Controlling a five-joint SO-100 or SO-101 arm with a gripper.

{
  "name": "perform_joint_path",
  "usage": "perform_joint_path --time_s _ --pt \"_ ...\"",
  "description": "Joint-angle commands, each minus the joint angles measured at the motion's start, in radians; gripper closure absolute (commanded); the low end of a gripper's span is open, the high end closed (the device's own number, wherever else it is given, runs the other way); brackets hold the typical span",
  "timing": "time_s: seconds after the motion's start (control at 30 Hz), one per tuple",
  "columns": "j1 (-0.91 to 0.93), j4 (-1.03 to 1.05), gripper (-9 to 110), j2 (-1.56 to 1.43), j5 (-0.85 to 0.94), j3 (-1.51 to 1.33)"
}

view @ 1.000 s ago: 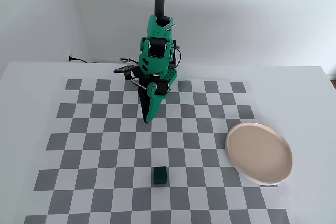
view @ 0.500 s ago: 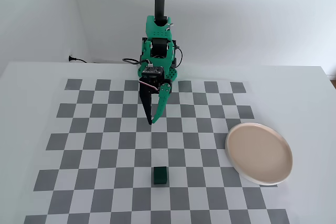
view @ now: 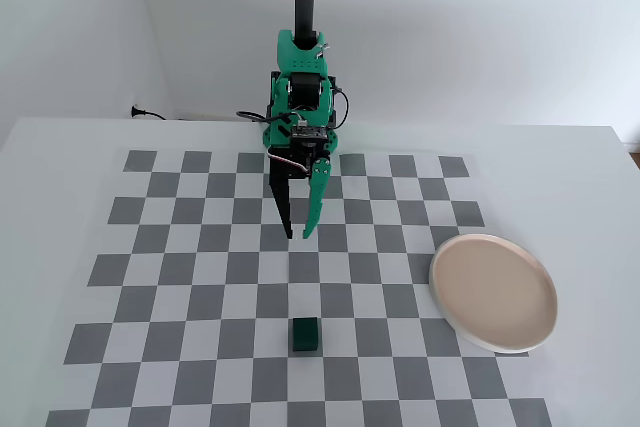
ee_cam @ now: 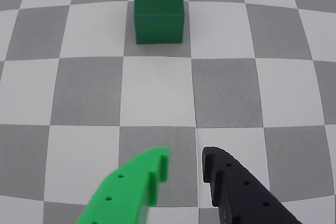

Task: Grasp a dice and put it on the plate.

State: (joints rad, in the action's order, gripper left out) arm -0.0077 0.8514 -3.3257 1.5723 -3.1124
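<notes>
**Wrist view: fingers parted, dice dead ahead**

Wrist view first, and I've got the dice (ee_cam: 158, 11) sitting at twelve o'clock near the top of the picture, a dark green cube resting flat on the checkerboard mat (ee_cam: 157, 98), mostly covering a grey square. Down at six o'clock my gripper (ee_cam: 185, 163) pokes in from the bottom edge: the bright green finger (ee_cam: 131, 192) at about seven, the black finger (ee_cam: 241, 195) at about five, with a clear gap of mat showing between their tips. So the tool is released, nothing between the fingers, and the dice is well apart from them, with more than one full square of bare mat between.

Over on the fixed view, the arm (view: 302, 97) stands at twelve o'clock at the far edge of the board, and the gripper (view: 298, 235) hangs pointing down above the mat, fingers slightly spread. The dice (view: 305, 334) lies at six o'clock from the gripper, nearer the camera, a few rows down the board. The plate (view: 493, 292) is out at about four o'clock from the gripper, on the right side of the mat, its far edge overhanging the checker pattern onto the white table (view: 580, 197). I see the plate holding nothing, and the dice well apart from it, at about eight o'clock from the plate.
</notes>
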Motion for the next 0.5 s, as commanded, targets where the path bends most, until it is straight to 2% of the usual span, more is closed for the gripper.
perform_joint_path --time_s 0.0,0.33,0.47 --pt "-0.021 0.009 91 -0.011 0.005 0.028" --pt "-0.069 -0.021 90 0.005 -0.038 0.061" --pt "-0.069 -0.089 89 0.152 -0.055 0.130"
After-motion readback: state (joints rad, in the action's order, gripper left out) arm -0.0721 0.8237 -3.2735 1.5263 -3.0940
